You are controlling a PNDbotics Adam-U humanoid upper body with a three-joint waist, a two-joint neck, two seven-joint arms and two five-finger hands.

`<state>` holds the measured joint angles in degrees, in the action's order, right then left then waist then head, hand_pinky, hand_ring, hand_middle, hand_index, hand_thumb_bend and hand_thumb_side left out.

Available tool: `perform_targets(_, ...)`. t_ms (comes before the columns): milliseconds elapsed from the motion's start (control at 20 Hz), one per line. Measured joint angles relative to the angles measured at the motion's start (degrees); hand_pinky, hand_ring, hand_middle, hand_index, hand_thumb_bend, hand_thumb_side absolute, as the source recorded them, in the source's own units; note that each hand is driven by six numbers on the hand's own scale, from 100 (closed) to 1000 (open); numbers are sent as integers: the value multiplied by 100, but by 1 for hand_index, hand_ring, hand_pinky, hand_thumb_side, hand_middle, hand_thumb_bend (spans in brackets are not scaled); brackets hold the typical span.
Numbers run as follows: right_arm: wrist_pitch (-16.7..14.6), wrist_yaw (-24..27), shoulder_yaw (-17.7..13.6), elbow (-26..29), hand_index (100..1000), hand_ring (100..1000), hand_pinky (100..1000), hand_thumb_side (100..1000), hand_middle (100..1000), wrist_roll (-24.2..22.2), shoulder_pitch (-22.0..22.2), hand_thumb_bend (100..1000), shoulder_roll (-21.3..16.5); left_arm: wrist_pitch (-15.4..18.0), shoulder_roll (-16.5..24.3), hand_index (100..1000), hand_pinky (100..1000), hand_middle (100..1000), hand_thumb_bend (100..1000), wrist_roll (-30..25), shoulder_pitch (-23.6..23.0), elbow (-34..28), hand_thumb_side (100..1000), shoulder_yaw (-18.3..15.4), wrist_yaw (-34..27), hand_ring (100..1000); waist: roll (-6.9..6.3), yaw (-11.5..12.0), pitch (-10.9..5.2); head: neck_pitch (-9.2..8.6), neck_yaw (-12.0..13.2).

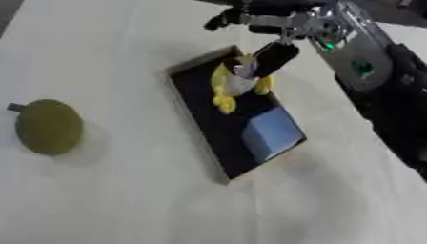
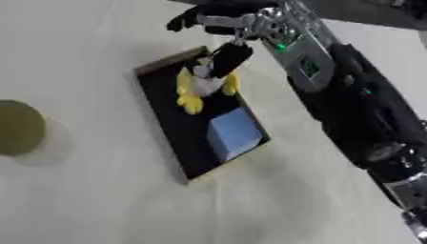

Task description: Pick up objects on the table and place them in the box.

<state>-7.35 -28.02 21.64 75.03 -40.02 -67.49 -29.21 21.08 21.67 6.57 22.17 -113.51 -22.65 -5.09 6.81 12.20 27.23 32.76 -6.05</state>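
Black and silver, the right robot hand (image 1: pixel 265 21) is coming in from the upper right corner, its arm running down the right side of both views. It is hanging over the far end of the box (image 1: pixel 203 125), with one dark finger (image 1: pixel 275 56) pointing down and touching the top of a yellow and grey toy (image 1: pixel 234 85). The other fingers are spreading out toward the upper left, blurred; whether that finger is pinching the toy or only resting on it, cannot tell. A green light is glowing on the wrist.

Toy is sitting inside the box at its far end, yellow parts showing on both sides of a pale grey middle and at its lower end. Exact shape is too blurred to make out.

Box is a shallow, dark-lined tray with a tan rim, lying askew on the pale counter (image 1: pixel 125 200). A blue block (image 1: pixel 271 132) is lying in its near end, just beside the toy but apart from it.

Well to the left, an olive-green round object (image 1: pixel 48 126) with a short stub at its upper left is resting on the counter, far from the box.

Left robot hand is not showing in either view.
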Motion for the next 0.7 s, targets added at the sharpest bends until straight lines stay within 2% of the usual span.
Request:
perform_targets(150,9,25,-12,40,960,1000,1000,272,875,29,1,100,-25,-3,0,863,942,676,100,-3,0,0,620,11,0,883,0,-3,-1,0,12)
perform_targets(350,148,152,-134,352,914,950,948,196,782,193,75,100,-131,-4,1,863,940,676,100,-2,-4,0,615,18,9,882,-7,-18,-2,23,42)
perform_targets(700,553,1210,-469,1610,873,909,921,208,738,592,427,100,-780,-15,269,865,931,677,100,9,-109,4,580,31,179,879,-107,-99,-44,71,364)
